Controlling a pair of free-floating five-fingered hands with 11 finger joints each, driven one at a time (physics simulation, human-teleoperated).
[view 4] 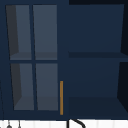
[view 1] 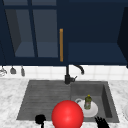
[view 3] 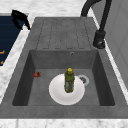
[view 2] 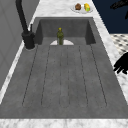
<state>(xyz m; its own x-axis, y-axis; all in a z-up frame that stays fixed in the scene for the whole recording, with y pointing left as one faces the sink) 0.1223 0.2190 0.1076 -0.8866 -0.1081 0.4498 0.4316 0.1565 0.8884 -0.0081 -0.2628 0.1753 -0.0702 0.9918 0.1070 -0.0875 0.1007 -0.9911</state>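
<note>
The left hand (view 1: 40,119) hung at the sink's (view 1: 45,100) front edge, open and empty. The right hand (view 1: 102,122) hovered at the basin's front rim, fingers spread. Nearest it, a bottle (view 1: 87,101) stood upright on a white plate (view 1: 93,111) in the basin, near a small red fruit (view 1: 67,114).

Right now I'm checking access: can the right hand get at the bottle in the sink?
Probably yes: the right hand hovers at the sink's front edge, and the bottle stands upright on the plate, nothing between them.
</note>
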